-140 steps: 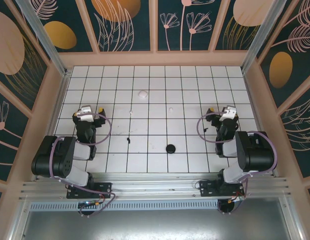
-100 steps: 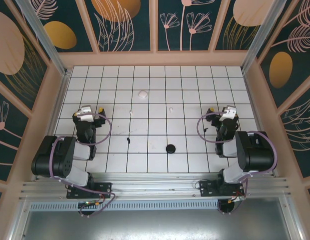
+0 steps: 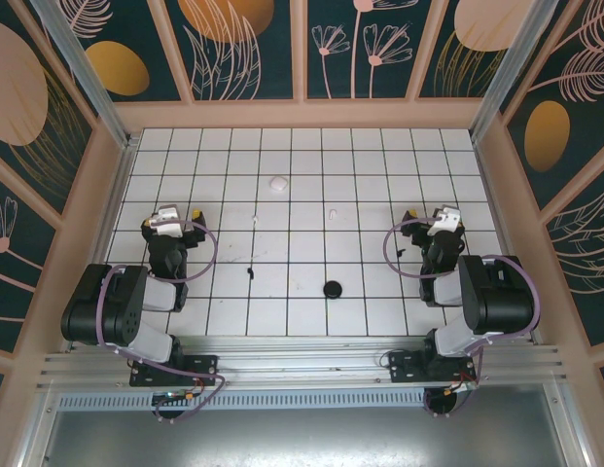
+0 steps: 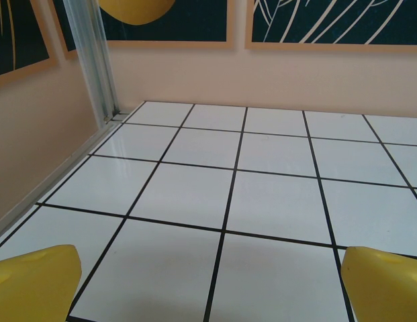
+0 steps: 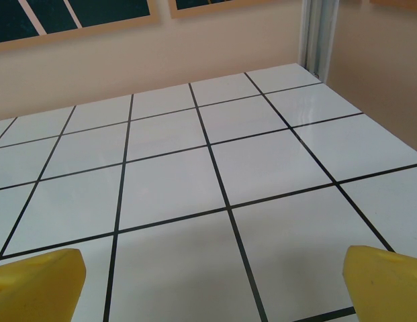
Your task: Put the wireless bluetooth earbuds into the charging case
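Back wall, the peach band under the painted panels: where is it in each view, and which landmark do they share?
Top external: back wall runs across the far edge of the tiled floor.
Left wrist: back wall spans the upper part, right of the left metal post.
Right wrist: back wall spans the top, left of the right metal post.
Shared landmark: the tiled floor's black grid.

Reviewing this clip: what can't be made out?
Top view, too small: right whitish earbud, left whitish earbud, black earbud (shape, orientation); white lump, black disc (which is the case).
Wrist views: left gripper and right gripper fingers cut by bottom edge.
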`<state>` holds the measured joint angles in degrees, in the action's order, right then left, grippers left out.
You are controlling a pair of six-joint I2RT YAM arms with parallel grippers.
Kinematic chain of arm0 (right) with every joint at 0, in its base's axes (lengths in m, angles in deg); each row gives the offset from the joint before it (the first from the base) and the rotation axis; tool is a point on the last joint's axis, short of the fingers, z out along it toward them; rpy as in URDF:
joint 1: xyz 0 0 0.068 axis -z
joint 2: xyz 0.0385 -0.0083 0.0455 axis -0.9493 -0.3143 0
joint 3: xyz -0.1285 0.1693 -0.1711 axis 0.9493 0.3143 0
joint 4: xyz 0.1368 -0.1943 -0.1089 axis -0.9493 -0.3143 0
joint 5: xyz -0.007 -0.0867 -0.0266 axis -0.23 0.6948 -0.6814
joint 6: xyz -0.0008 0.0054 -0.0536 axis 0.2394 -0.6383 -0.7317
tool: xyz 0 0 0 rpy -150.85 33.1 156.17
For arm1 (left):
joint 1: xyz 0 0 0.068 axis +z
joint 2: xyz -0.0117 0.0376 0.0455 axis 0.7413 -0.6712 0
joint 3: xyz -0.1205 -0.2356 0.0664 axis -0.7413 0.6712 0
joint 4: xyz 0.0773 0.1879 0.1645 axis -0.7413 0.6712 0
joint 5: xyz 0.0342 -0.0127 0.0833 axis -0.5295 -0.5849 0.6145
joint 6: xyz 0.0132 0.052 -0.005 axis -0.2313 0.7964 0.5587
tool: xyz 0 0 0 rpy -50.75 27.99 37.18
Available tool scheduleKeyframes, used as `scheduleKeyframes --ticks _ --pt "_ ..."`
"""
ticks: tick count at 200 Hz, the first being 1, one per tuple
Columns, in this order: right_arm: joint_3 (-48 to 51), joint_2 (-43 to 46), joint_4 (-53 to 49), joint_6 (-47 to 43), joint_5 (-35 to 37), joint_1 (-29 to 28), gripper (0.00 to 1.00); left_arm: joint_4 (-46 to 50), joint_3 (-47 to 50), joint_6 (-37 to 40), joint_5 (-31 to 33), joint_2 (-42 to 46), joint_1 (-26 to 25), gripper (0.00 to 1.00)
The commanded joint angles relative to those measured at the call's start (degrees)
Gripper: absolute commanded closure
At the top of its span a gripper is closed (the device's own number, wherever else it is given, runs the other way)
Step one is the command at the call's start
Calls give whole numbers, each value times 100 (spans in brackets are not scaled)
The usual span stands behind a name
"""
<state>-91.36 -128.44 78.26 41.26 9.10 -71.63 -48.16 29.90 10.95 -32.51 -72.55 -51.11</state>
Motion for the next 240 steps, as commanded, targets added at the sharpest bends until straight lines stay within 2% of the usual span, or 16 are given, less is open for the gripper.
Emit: scheduleKeyframes --ticks 1,240 --pt "-93 -28 265 -62 -52 24 1 -167 -81 -59 -80 -4 46 1" --pt "-95 -21 252 -65 -70 35 1 -92 -82 -57 -87 109 63 2"
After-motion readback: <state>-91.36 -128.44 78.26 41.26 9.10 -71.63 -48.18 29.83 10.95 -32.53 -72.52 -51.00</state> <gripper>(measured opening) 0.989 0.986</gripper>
